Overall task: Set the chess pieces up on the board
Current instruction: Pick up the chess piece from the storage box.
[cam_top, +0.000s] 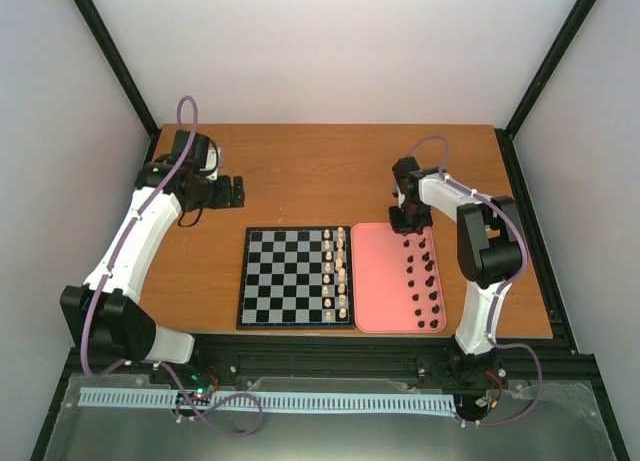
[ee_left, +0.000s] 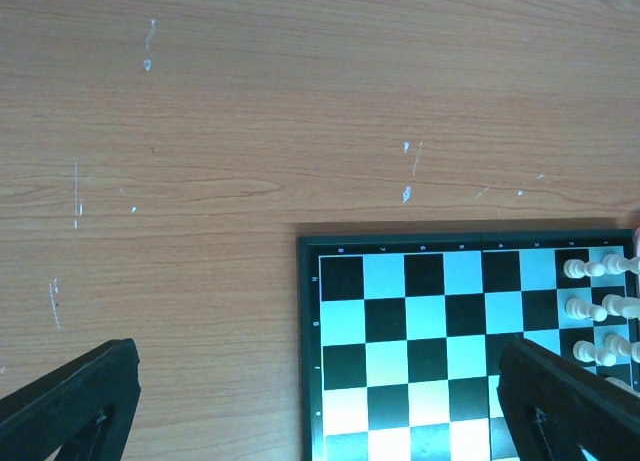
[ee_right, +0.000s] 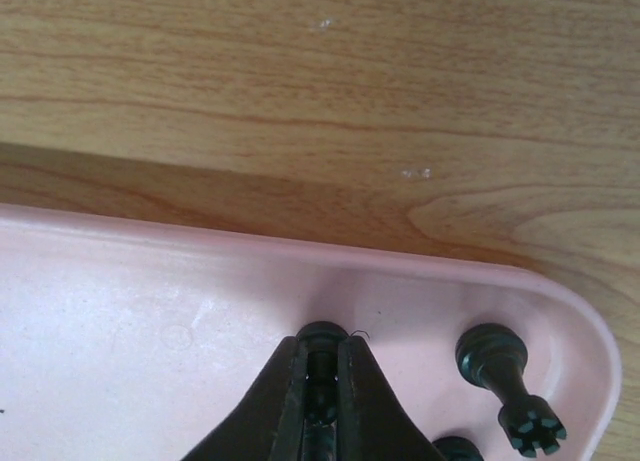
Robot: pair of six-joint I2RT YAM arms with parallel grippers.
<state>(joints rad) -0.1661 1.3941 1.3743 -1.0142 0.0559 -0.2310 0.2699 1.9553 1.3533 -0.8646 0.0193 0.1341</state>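
The board [cam_top: 290, 277] lies in the middle of the table, with cream-white pieces along its right columns. Black chess pieces [cam_top: 424, 281] lie on the pink tray [cam_top: 378, 281] to its right. My right gripper [cam_top: 411, 224] is down at the tray's far end. In the right wrist view its fingers [ee_right: 352, 381] are shut on a black chess piece [ee_right: 321, 333], whose base shows just beyond the fingertips. Another black piece [ee_right: 497, 366] lies to its right in the tray corner. My left gripper [cam_top: 238, 189] hovers open over bare wood left of the board [ee_left: 420, 321], holding nothing.
The pink tray's rim [ee_right: 300, 251] runs close behind the held piece, with bare wood beyond it. White pieces [ee_left: 600, 306] stand on the board's right side. Black frame posts and white walls enclose the table.
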